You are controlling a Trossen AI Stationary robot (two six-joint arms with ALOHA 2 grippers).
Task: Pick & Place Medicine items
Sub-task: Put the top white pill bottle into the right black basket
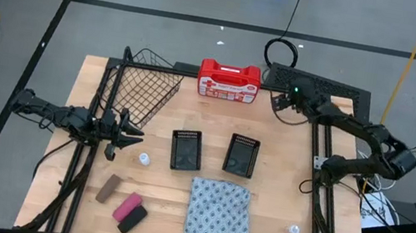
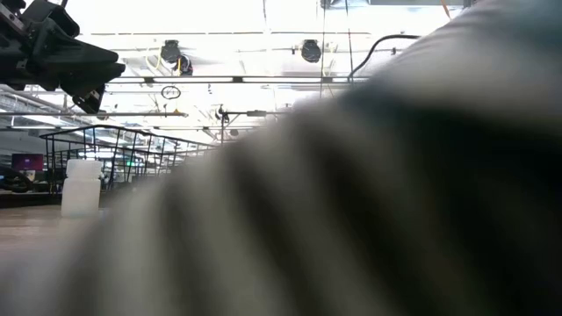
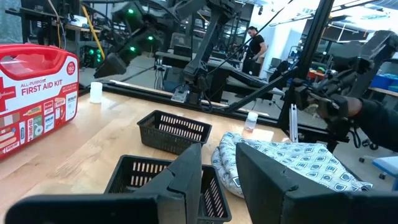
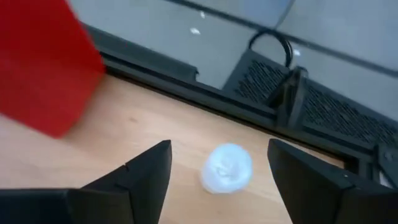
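Directly below the right gripper [image 4: 221,165], whose fingers are spread wide, a small whitish bottle [image 4: 227,168] stands on the bench [image 1: 279,196] at the back edge, just beside the red first aid kit [image 1: 229,82]. At the bench's left side hangs the left gripper [image 1: 131,133], fingers narrowly parted around nothing, near another bottle [image 1: 143,158] (the brown block [image 1: 109,188], pink block [image 1: 127,205] and black block [image 1: 132,220] lie at the front left).

Even overhead light, soft shadows on the table [image 1: 259,218]. The low view is glaring white, a blurred patterned cloth [image 2: 395,202] filling it. The right wrist view is soft.
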